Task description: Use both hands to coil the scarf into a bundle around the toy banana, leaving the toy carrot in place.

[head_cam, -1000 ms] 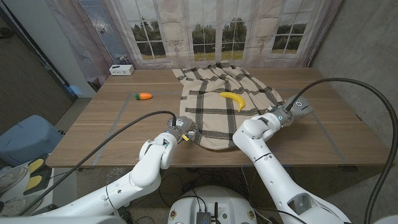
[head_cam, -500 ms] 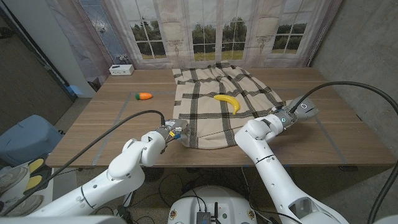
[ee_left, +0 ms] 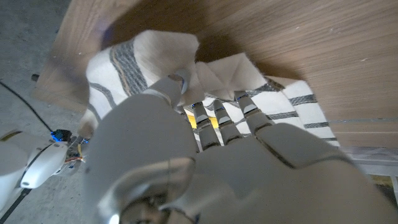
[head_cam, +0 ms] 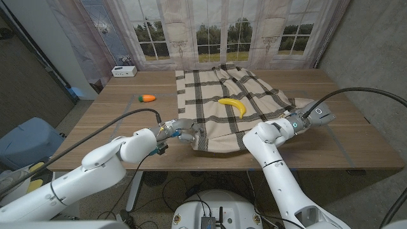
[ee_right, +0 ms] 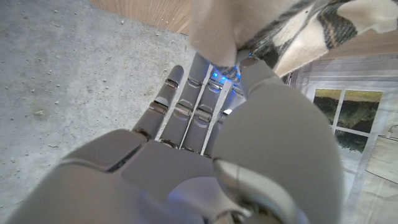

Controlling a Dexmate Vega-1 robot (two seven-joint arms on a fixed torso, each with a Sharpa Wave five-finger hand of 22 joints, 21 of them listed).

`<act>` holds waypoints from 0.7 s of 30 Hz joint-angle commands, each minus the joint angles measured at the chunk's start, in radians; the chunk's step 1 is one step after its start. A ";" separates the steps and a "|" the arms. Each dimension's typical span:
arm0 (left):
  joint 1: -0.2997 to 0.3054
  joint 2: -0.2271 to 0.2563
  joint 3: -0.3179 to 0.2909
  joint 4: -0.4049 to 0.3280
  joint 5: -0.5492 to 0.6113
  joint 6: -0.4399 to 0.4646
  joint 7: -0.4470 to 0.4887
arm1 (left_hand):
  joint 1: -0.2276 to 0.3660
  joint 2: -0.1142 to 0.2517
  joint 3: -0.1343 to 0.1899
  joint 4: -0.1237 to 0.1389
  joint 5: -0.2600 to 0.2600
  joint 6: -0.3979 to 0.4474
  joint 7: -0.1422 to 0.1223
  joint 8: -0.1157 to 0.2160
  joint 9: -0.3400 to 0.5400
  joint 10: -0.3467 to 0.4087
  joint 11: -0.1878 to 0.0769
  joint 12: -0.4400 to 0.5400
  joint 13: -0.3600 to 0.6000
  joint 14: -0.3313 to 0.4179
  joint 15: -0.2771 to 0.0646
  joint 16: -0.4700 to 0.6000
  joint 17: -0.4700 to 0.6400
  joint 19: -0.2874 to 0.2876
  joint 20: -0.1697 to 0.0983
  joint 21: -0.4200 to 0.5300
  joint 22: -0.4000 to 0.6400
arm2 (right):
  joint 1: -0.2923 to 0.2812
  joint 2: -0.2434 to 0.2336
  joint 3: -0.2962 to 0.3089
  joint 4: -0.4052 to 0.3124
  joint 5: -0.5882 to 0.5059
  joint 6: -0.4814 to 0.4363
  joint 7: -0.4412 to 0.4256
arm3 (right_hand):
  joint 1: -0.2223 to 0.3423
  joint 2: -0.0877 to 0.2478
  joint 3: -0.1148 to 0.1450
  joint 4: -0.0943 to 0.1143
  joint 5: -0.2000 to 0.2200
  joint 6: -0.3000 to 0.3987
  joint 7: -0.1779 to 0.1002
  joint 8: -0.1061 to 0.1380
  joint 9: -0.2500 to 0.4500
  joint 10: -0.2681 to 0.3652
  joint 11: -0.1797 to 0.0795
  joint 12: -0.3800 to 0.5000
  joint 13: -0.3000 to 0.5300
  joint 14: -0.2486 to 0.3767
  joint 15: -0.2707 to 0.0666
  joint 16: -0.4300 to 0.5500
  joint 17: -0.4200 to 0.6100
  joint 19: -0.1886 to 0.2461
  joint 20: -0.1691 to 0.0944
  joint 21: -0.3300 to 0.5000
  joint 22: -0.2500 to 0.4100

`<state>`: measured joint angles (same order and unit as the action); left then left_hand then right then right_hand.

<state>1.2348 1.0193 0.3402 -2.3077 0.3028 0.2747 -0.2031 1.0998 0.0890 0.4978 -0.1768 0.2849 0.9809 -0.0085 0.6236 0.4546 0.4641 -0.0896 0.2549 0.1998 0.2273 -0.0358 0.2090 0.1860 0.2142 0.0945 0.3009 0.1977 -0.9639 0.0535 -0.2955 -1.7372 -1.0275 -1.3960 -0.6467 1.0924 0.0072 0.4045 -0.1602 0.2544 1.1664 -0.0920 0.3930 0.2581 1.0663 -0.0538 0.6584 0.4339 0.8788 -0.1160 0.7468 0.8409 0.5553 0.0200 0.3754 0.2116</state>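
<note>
I am at the beginning: my left hand (head_cam: 180, 130) and right hand (head_cam: 299, 121) each grasp an edge of the scarf (head_cam: 222, 102), lying spread on the desk (head_cam: 114, 121). The toy banana (head_cam: 233, 105) lies uncovered on it, toy carrot (head_cam: 147, 98) apart.

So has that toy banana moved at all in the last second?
Yes. The toy banana has slid slightly left and toward me, riding on the scarf; the gap to the toy carrot has narrowed.
</note>
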 commanded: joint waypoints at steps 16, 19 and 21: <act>0.029 0.191 -0.112 0.040 -0.439 -0.365 -0.062 | 0.005 -0.023 0.025 0.008 0.038 0.140 0.140 0.033 0.034 0.028 0.006 0.001 0.003 0.017 -0.029 -0.004 0.004 0.008 0.012 0.010 0.003 | -0.044 -0.026 0.063 -0.167 0.376 0.032 -0.407 | -0.005 -0.014 0.026 -0.002 -0.013 0.045 0.048 0.011 0.010 -0.001 0.013 0.000 0.008 0.017 -0.095 -0.010 0.016 -0.008 0.005 0.007 0.003; 0.055 0.213 -0.137 0.048 -0.477 -0.415 -0.072 | 0.004 -0.025 0.029 0.010 0.044 0.137 0.141 0.037 0.040 0.036 0.009 0.002 0.003 0.018 -0.027 -0.004 0.005 0.007 0.015 0.010 0.004 | -0.037 -0.033 0.063 -0.172 0.405 0.036 -0.430 | -0.005 -0.015 0.028 -0.002 -0.015 0.046 0.049 0.012 0.011 0.000 0.016 0.000 0.009 0.019 -0.095 -0.009 0.018 -0.008 0.006 0.008 0.003; 0.072 0.224 -0.153 0.059 -0.508 -0.453 -0.083 | 0.003 -0.027 0.032 0.011 0.048 0.139 0.141 0.041 0.044 0.042 0.007 0.003 0.003 0.021 -0.026 -0.003 0.005 0.006 0.016 0.009 0.004 | -0.032 -0.036 0.065 -0.174 0.423 0.042 -0.445 | -0.006 -0.016 0.029 -0.002 -0.016 0.047 0.049 0.012 0.012 0.000 0.015 0.001 0.010 0.019 -0.094 -0.009 0.020 -0.008 0.006 0.008 0.003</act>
<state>1.2541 1.1729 0.2480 -2.2741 -0.0548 -0.0187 -0.2402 1.1003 0.0739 0.5203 -0.1651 0.3251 0.9840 -0.0051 0.6565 0.4904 0.4929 -0.0812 0.2548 0.1999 0.2369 -0.0373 0.2090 0.1887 0.2170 0.1026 0.3085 0.1975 -1.0097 0.0358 -0.2428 -1.8773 -0.7229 -1.3712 -0.9753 1.0899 -0.0004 0.4257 -0.1638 0.2396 1.1664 -0.0920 0.3980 0.2647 1.0646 -0.0442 0.6583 0.4390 0.8898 -0.1196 0.7394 0.8548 0.5500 0.0253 0.3754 0.2116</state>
